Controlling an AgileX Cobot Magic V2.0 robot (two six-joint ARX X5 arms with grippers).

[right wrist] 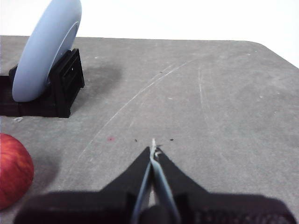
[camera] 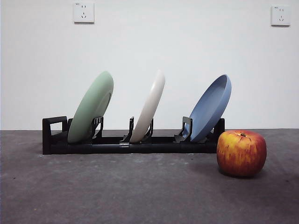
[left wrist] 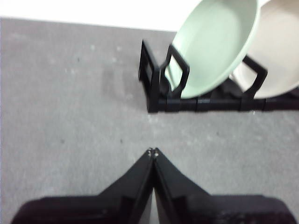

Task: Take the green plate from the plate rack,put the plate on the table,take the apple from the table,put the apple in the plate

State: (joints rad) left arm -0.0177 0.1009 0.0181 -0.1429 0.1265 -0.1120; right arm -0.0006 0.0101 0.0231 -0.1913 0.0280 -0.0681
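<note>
The green plate [camera: 92, 107] leans in the left slot of the black plate rack [camera: 131, 143]; the left wrist view shows the green plate [left wrist: 215, 46] tilted in the plate rack [left wrist: 163, 88]. The apple [camera: 241, 152] rests on the table [camera: 117, 191] just right of the rack's end. My left gripper [left wrist: 153, 151] is shut and holds nothing, hovering over bare table short of the rack's handle end. My right gripper [right wrist: 153, 148] is shut with nothing in it, and the apple [right wrist: 11, 170] lies off to its side. Neither arm shows in the front view.
A cream-white plate [camera: 150, 105] stands in the rack's middle slot and a blue plate [camera: 212, 108] in the right one. The blue plate [right wrist: 44, 56] also shows in the right wrist view. A rounded table corner [right wrist: 266, 46] lies beyond the right gripper. Two wall sockets sit on the white wall.
</note>
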